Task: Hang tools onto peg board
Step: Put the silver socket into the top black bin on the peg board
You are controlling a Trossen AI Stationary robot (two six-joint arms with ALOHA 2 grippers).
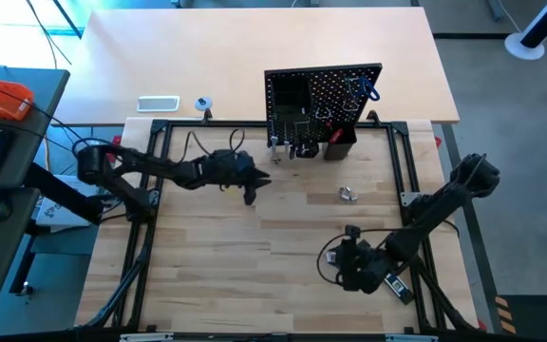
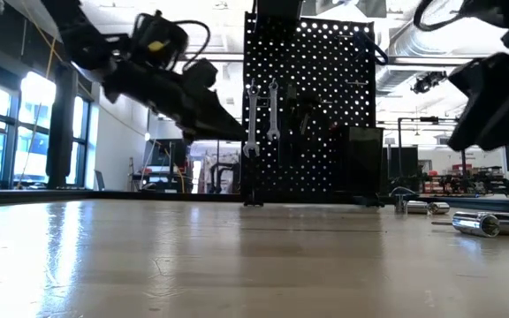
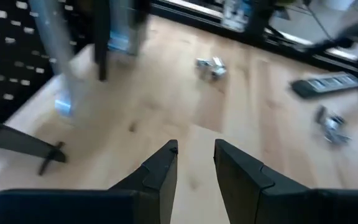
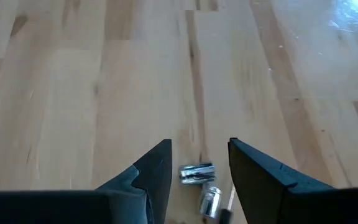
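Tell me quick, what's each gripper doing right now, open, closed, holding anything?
Left gripper: open, holding nothing, raised above the table in front of the peg board.
Right gripper: open, holding nothing, above small silver sockets lying on the table.

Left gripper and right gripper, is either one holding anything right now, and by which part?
Neither holds anything. The left gripper is open near the peg board, only bare table between its fingers. The right gripper is open above small silver pieces, not closed on them.
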